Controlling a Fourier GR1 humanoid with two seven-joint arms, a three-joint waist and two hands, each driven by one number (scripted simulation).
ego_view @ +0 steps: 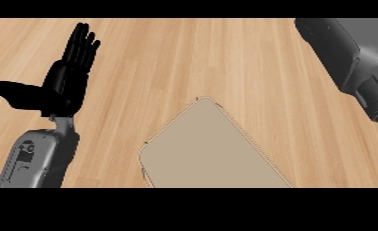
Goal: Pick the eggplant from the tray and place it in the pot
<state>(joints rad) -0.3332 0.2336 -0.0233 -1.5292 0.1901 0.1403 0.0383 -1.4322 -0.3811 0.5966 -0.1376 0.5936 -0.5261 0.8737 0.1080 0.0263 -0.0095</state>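
The light wooden counter [221, 55] with long plank grain fills the head view. On it, toward 6 o'clock from the centre, lies a flat beige tray [210, 150] with rounded corners and a thin raised rim; it is turned diagonally, so one corner points up toward 12 o'clock and its lower part is cut by the bottom edge of the view. The visible surface of the tray is bare. The eggplant and the pot do not show in this view, so I cannot tell where the eggplant is. At 9 o'clock stands the robot's black left hand [65, 80], on the grey forearm [37, 157] that comes in from the 7 o'clock corner. Its fingers are straight and held together, pointing up toward 12 o'clock, and the thumb sticks out sideways toward the left edge; the hand holds nothing and rests apart from the tray, up and to the left of it. At 2 o'clock, in the upper right corner, a dark grey and black arm [343, 50] runs diagonally down to the right edge. This is the robot's right arm; the hand itself is cut by the edge, and I cannot tell if its fingers are apart or together.
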